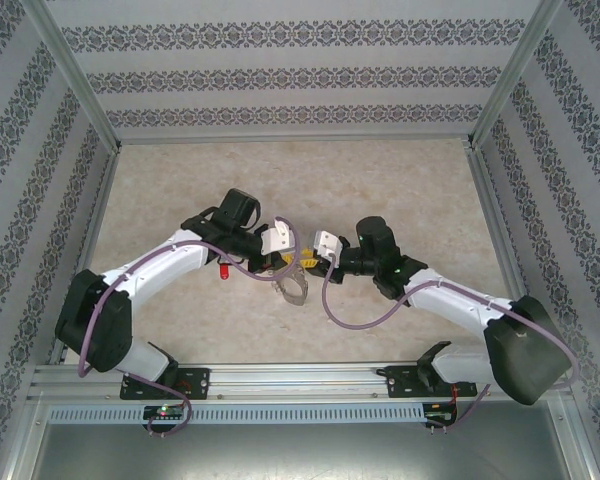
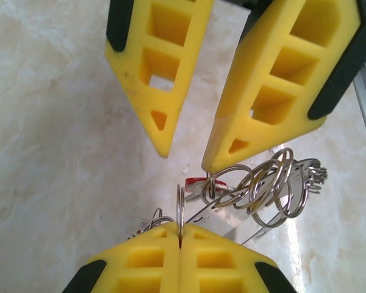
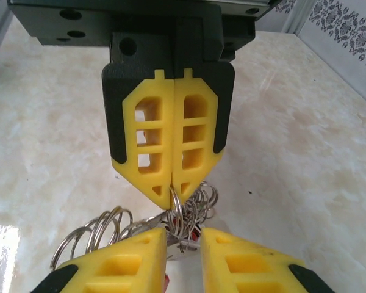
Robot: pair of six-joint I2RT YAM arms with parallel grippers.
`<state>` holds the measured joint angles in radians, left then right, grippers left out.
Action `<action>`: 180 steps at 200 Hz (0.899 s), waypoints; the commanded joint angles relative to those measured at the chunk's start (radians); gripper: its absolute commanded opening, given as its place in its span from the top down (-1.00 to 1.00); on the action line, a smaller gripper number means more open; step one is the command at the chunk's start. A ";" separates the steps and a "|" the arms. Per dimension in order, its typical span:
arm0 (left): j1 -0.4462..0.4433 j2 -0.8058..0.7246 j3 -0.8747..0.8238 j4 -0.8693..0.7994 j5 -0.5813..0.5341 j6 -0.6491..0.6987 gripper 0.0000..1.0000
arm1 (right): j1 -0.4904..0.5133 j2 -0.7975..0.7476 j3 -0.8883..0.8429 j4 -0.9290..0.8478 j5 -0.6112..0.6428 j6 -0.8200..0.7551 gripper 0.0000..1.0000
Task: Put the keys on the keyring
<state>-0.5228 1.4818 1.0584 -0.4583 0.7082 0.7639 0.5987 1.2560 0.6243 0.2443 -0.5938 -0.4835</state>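
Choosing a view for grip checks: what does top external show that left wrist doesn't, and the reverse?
Top external gives: the left arm and right arm whole, the patterned walls, and a red tag on the table, left of the keyring and apart from it.
Left wrist gives: left fingers shut on a thin ring seen edge-on; right fingers apart, one tip at a small ring.
Shared: the keyring's silver rings and the marble table.
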 commanded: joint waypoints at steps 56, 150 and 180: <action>-0.016 0.010 0.137 -0.253 -0.116 -0.070 1.00 | -0.028 -0.062 0.090 -0.101 -0.096 0.180 0.36; -0.022 -0.011 0.155 -0.211 -0.078 -0.169 1.00 | 0.068 0.074 0.090 -0.070 0.067 0.287 -0.01; -0.021 -0.025 0.152 -0.194 -0.087 -0.218 1.00 | 0.087 0.095 0.083 -0.065 0.095 0.245 0.33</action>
<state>-0.5243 1.4841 1.1717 -0.6521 0.5934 0.5968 0.6640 1.3346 0.6930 0.1734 -0.5488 -0.2035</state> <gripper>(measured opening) 0.058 0.367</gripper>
